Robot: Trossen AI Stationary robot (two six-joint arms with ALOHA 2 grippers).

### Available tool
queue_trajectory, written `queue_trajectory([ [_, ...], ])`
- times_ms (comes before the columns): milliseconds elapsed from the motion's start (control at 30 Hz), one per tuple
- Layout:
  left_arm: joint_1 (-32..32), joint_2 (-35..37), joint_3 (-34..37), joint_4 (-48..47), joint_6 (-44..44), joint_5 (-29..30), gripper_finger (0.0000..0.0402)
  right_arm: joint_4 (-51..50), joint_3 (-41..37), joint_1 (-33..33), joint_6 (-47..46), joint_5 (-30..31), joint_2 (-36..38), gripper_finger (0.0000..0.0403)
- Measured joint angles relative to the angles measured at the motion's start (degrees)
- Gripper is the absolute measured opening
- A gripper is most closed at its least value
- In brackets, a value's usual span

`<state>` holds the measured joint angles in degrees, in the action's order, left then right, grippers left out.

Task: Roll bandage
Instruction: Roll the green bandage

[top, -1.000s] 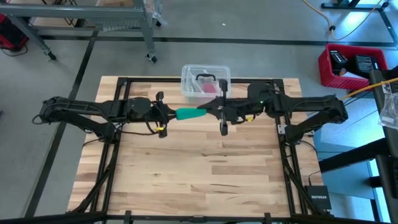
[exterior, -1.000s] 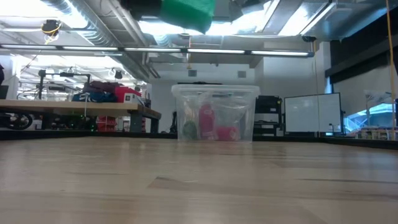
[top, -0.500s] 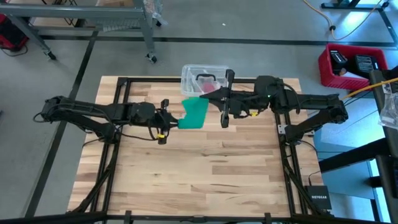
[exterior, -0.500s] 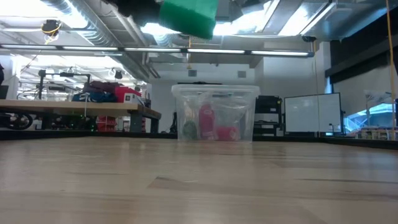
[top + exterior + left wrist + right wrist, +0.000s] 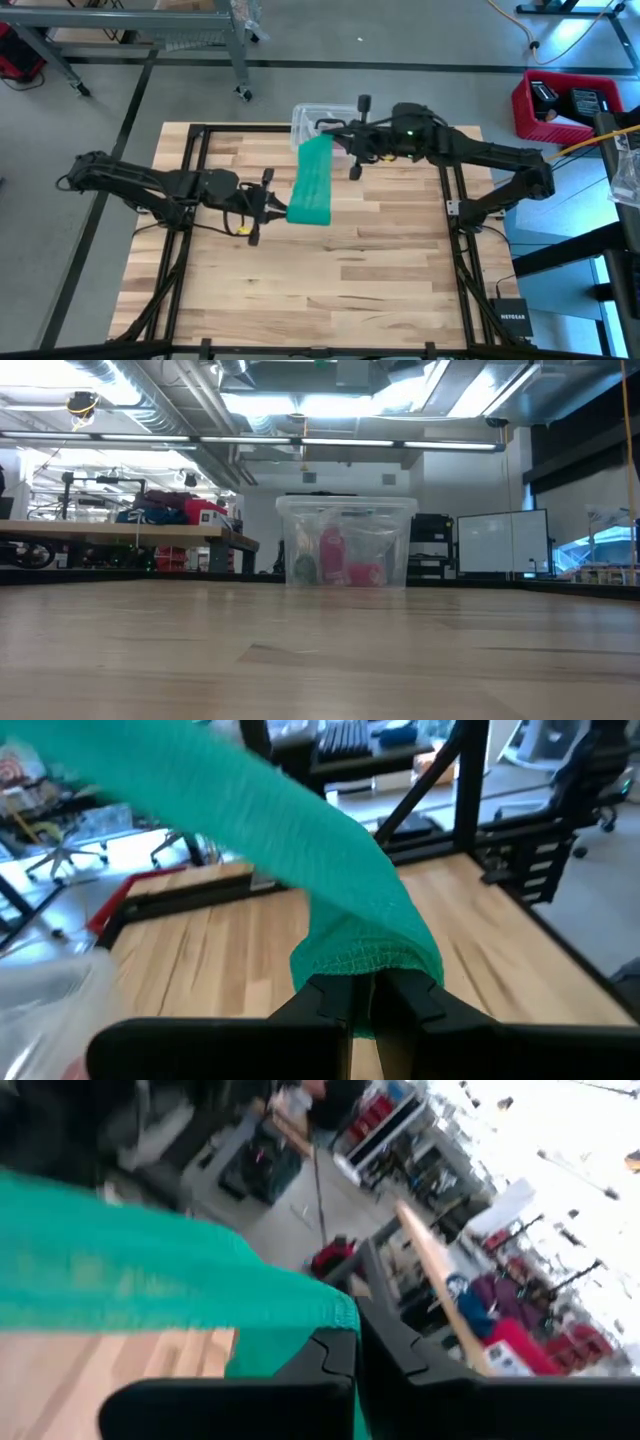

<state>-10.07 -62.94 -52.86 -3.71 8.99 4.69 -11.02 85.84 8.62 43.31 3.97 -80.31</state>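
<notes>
The teal-green bandage point(image 5: 311, 180) is a flat strip stretched in the air between my two grippers, above the table's far middle. My left gripper point(image 5: 283, 209) is shut on its near end. My right gripper point(image 5: 333, 146) is shut on its far end, beside the clear tub. The bandage also shows in the left wrist view point(image 5: 300, 830) and in the right wrist view point(image 5: 150, 1270). The low view shows neither gripper nor bandage. My left gripper pinches the bandage's near end point(image 5: 365, 960) between its two fingers, coming level from the table's left. The strip runs away from the fingers, lifted clear of the table. My right gripper pinches the bandage's far end point(image 5: 335, 1320) between its two fingers, coming level from the table's right. The strip is clear of the table and spread flat.
A clear plastic tub point(image 5: 305, 118) with pink-red items stands at the table's far middle, right behind the bandage; it shows in the low view point(image 5: 345, 540). The wooden table point(image 5: 330, 280) lies bare in front. A red crate point(image 5: 560, 105) stands off the table's right.
My right gripper has gone toward the table's far edge and my left gripper toward the near edge. The bandage, a short bunched wad between them a second ago, is drawn out into a long flat strip. It has left the low view's top.
</notes>
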Motion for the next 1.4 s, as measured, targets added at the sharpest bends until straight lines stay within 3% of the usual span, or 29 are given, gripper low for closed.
queue_trajectory([
  [400, -2.34, 0.68, -7.69, -0.10, 7.82, -1.38, 0.0013, -1.94, 0.00, 6.51, -7.91, -9.65, -4.81, 0.0003],
  [867, -1.51, 8.97, -13.57, 0.94, 19.18, 18.40, 0.0013, -5.87, -0.02, 5.94, -20.79, -11.37, -5.78, 0.0005],
  [1400, 3.22, 7.17, -13.57, 1.63, 22.37, 19.71, 0.0013, -5.97, -0.09, 3.06, -29.77, -16.19, -5.78, 0.0007],
])
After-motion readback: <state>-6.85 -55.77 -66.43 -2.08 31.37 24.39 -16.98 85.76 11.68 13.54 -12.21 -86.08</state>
